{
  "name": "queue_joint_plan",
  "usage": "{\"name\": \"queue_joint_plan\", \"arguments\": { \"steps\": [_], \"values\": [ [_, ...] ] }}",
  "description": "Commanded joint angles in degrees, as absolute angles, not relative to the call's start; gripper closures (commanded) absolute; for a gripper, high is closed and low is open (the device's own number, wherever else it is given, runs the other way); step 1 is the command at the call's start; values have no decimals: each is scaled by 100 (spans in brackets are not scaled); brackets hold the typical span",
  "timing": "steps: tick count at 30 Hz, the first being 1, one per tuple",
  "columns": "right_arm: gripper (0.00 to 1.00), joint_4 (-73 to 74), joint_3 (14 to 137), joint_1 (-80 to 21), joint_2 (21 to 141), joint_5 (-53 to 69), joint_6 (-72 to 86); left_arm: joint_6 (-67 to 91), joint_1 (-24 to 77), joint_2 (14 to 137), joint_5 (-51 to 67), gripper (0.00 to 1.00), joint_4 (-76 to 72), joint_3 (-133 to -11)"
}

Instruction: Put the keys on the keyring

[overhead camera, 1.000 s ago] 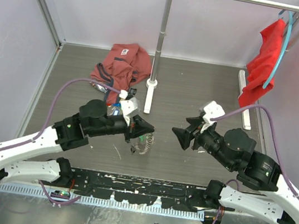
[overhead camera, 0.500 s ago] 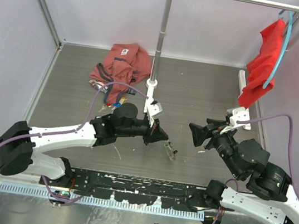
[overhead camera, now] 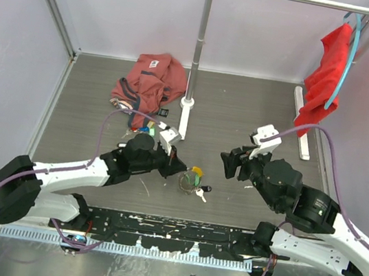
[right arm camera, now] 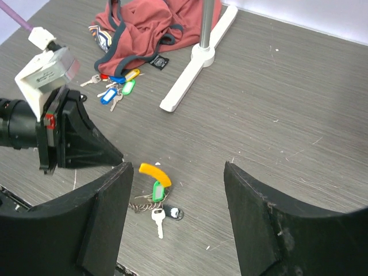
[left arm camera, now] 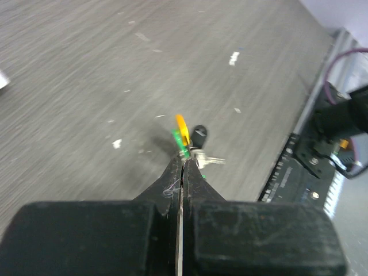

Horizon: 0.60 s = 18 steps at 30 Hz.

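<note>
Right now the keyring (overhead camera: 191, 179) hangs from my left gripper (overhead camera: 176, 166), tips pinched together, nearer than my widely spread right gripper (overhead camera: 228, 164) facing it.

A crumpled red shirt (overhead camera: 153, 78) lies beside the white rack (overhead camera: 198, 50), another red cloth (overhead camera: 324, 79) hanging.

No legible text, number or brand in any view.
- Red garment (overhead camera: 153, 78) on tabletop (overhead camera: 244, 112): small white patch (overhead camera: 152, 64) on it, marks too small to read.
- Black tag (right arm camera: 160, 61) just beside garment: pale specks only, unreadable.
- Plastic tags on loose keys (right arm camera: 119, 86): too small to tell any lettering.
</note>
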<state>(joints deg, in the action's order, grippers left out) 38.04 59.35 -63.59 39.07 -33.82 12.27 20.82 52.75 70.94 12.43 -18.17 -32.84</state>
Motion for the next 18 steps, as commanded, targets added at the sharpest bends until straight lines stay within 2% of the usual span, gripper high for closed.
{"name": "queue_joint_plan", "arguments": {
  "steps": [1, 8, 18],
  "values": [
    [30, 3630, 5942, -6374, 4018, -3365, 1348, 2188, 4848, 7214, 796, 95, -1785, -2962],
    [30, 3630, 5926, -6375, 4154, -3261, 1415, 2138, 4446, 7844, 905, 92, -2174, -2756],
    [30, 3637, 5865, -6372, 4333, -3419, 1521, 2223, 4157, 7985, 655, 69, -2324, -2587]
  ]
}}
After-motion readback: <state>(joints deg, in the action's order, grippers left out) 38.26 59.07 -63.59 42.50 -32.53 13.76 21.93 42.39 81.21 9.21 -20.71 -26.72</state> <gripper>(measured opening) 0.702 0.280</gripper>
